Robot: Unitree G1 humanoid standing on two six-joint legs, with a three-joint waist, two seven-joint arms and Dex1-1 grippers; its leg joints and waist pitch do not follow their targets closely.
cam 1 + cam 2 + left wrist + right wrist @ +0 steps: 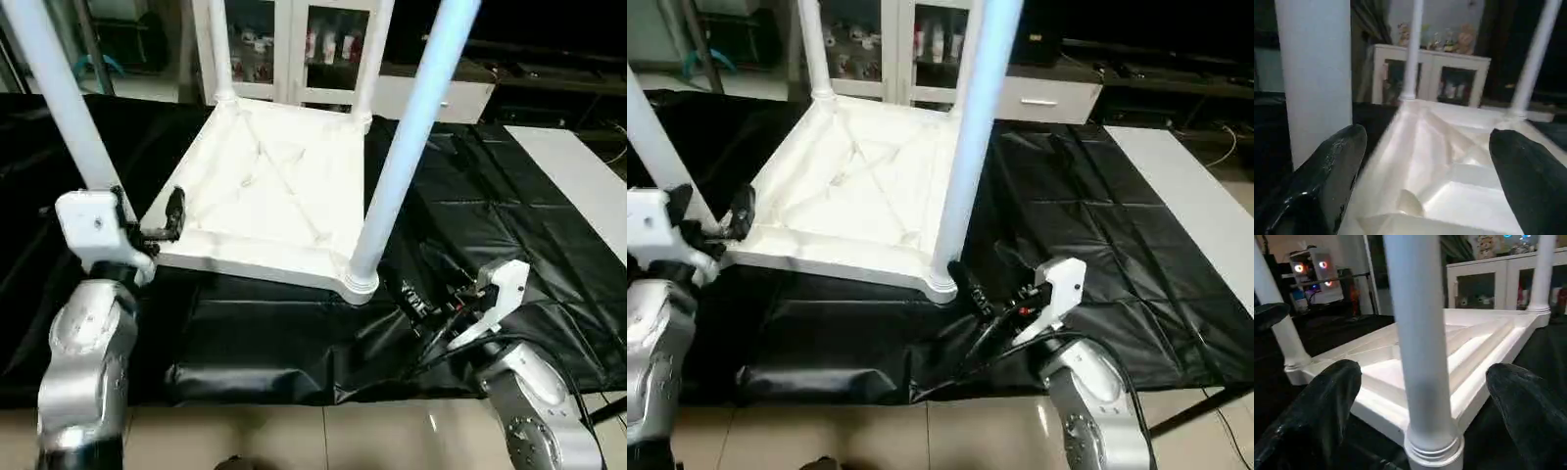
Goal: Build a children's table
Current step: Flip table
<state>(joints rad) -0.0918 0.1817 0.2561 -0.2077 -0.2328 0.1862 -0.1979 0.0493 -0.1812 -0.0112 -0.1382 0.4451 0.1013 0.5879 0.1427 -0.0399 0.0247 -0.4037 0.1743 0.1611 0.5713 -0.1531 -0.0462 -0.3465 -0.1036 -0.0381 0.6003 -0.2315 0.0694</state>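
Note:
The white children's table (265, 196) lies upside down on the black-draped worktable (490, 225), its X-ribbed underside facing up. Four legs stand in the corner sockets: near-left leg (64, 98), near-right leg (407, 137), and the two far legs (220, 49) (372, 49). My left gripper (147, 220) is open at the near-left corner. The top's edge lies between its fingers (1327, 181), and the near-left leg (1315, 73) stands close beside one finger. My right gripper (985, 284) is open just in front of the near-right leg (1420, 333), which rises between its fingers (1317, 416) without touching them.
A flat white board (578, 186) lies on the cloth at the right. A white cabinet with glass doors (294, 49) stands behind the worktable. The cloth bunches in folds (265, 362) along the front edge, with tiled floor below.

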